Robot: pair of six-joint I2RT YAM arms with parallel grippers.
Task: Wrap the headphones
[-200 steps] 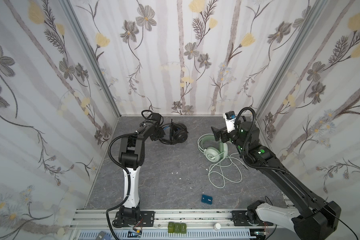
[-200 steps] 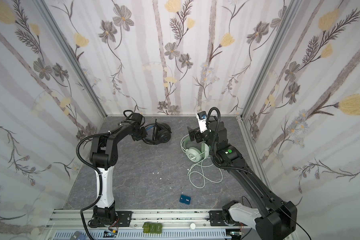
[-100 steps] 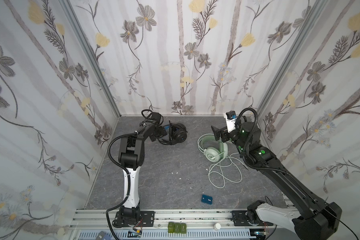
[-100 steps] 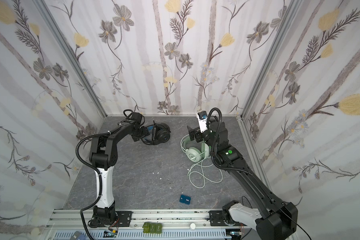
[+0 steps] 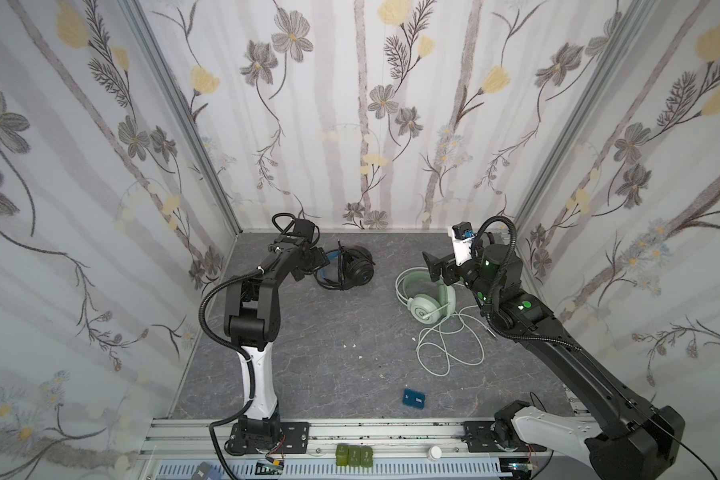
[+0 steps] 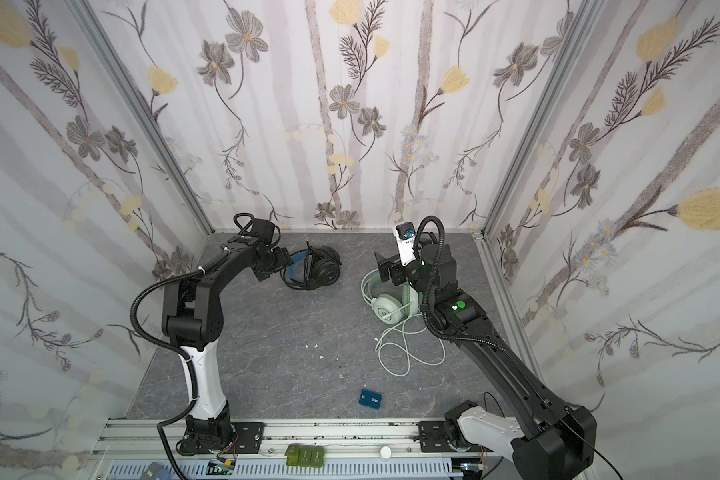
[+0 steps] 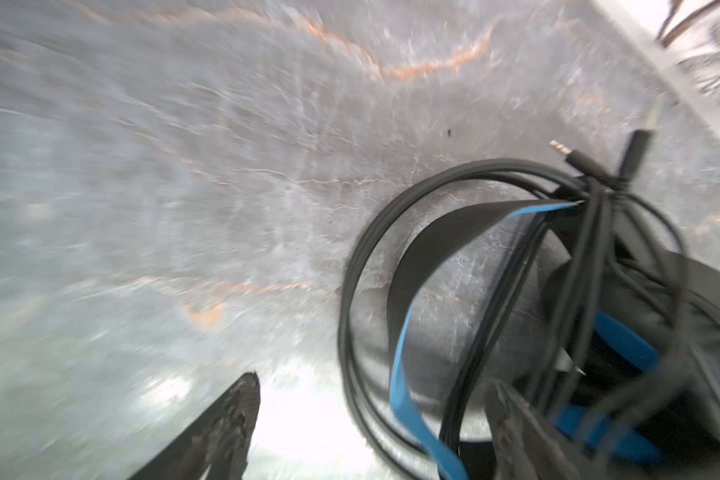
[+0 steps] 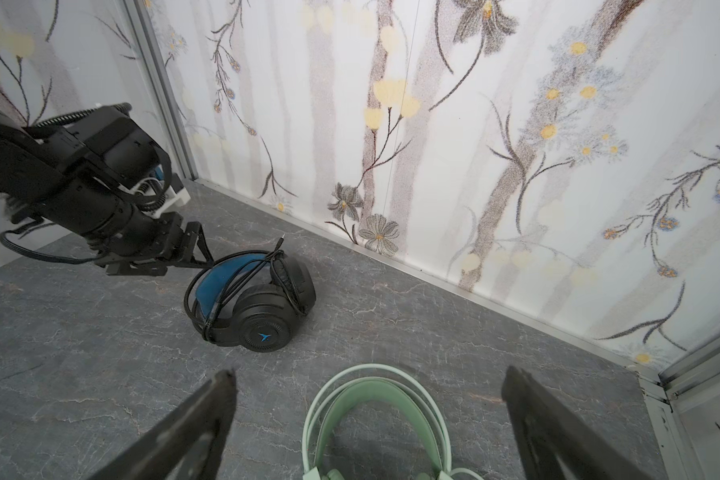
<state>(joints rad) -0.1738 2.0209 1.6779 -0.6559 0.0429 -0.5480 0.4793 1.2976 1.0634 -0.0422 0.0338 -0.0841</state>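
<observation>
Headphones (image 5: 352,270) in black lie at the back of the bench (image 5: 341,332) in both top views, left jaws apart just beside them; a mint pair (image 5: 427,299), pale cable (image 5: 441,330) trailing, lies under the right jaws, also apart. Left wrist view, blurred, adds black cable (image 7: 347,291) looped over a blue-lined band and a plug (image 7: 566,151). Right wrist view alone shows a blue emblem (image 8: 264,336) on the earcup.

left arm (image 5: 258,291) folded at the elbow, forearm reaching low and far forward | left gripper (image 5: 316,259) close to the floor, jaws spread apart | right arm (image 5: 566,353) folded sharply at the elbow, forearm reaching back over the bench | right gripper (image 5: 438,268) raised, pointing toward the left arm, jaws wide apart
</observation>
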